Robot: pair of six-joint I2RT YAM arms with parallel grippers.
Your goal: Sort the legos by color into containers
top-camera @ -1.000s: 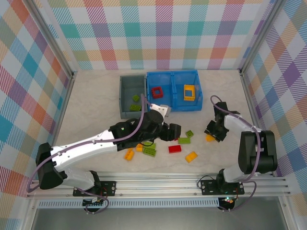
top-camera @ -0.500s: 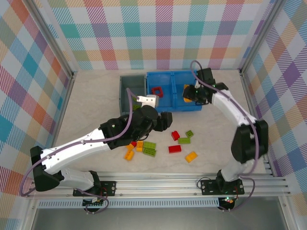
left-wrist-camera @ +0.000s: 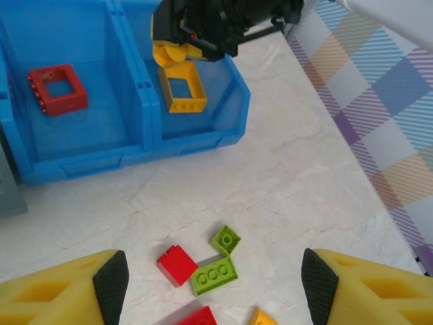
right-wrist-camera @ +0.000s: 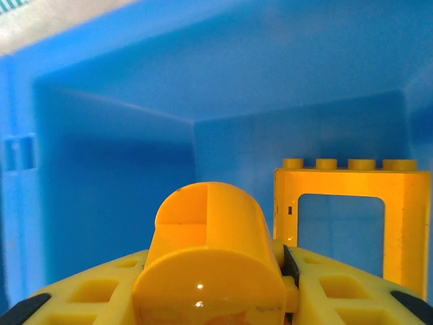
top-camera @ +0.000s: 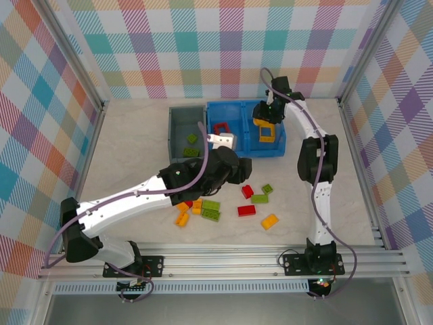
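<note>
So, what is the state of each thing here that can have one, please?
right tool, shut on a rounded yellow piece, in the blue bin's right compartment.
left tool, open, above the loose legos.
blue bin, red frame in left compartment, yellow frame in right.
grey bin, holds green bricks.

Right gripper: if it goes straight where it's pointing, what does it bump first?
Likely the inside of the bright blue plastic bin, straight ahead of the right gripper and the rounded orange-yellow lego it holds. The hollow orange-yellow frame lego sits right of that line.
</note>
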